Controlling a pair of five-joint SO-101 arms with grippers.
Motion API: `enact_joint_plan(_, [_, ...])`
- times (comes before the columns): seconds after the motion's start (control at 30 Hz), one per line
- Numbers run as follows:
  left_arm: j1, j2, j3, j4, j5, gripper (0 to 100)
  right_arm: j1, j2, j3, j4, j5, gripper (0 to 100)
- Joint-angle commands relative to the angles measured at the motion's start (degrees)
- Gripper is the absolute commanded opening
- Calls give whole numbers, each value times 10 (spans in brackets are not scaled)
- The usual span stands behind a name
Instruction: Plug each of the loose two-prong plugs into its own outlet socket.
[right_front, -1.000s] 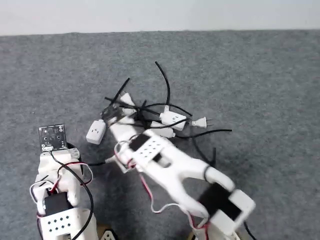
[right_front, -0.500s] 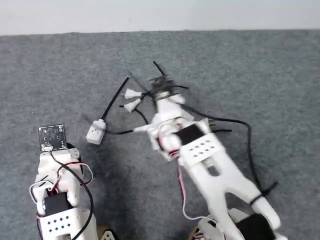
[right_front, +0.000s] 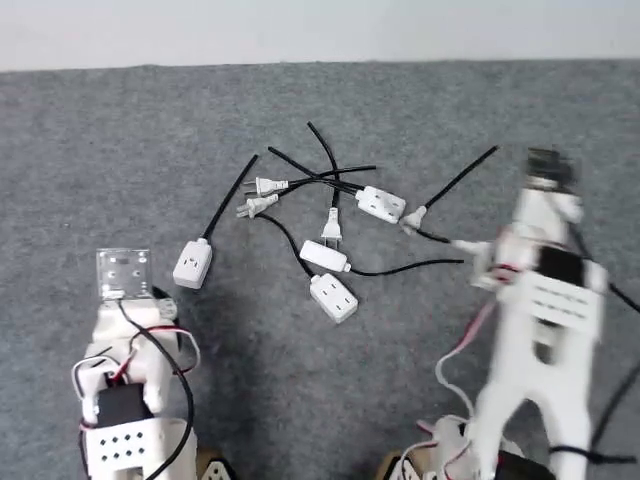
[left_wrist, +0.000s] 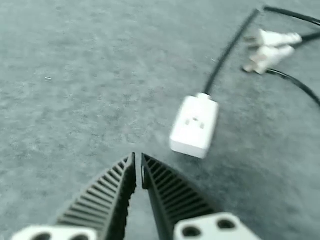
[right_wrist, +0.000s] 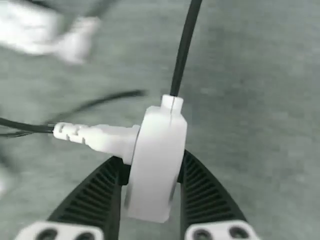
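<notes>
A white outlet block (right_wrist: 156, 150) on a black cord is clamped between the right gripper's (right_wrist: 152, 162) jaws, with a white plug (right_wrist: 100, 136) set against its face. The left gripper (left_wrist: 138, 157) is pressed closed on nothing, just short of a white socket (left_wrist: 195, 125) laid flat on the grey mat (right_front: 100, 150).

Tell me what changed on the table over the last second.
The right arm swung from the tangled cords at centre to the right side, its tool clamped on a white socket with a plug at its face. The tangle was dragged apart; the other cords now lie spread out. The left tool and the lone socket beside it stayed about where they were.
</notes>
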Motion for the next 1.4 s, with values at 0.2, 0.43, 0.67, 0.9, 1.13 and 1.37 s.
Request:
enact_joint_plan(0.2, [168,6,-30,35,93,15,299,-22,64,-131,158,8])
enact_joint_plan(0.43, [255,195,-100,-18,110,14,417,24,82,-231,219,8])
enact_joint_plan(0.67, [327,453,-266,-21,185,77,458,156,52,-279,225,240])
enact_joint_plan(0.9, [393,602,-365,-25,281,185,470,186,-10,-240,223,118])
enact_joint_plan(1.13, [438,673,-444,-25,413,221,454,189,-24,-211,222,113])
enact_joint_plan(1.37, [445,817,-520,-22,477,334,447,186,-25,-211,222,113])
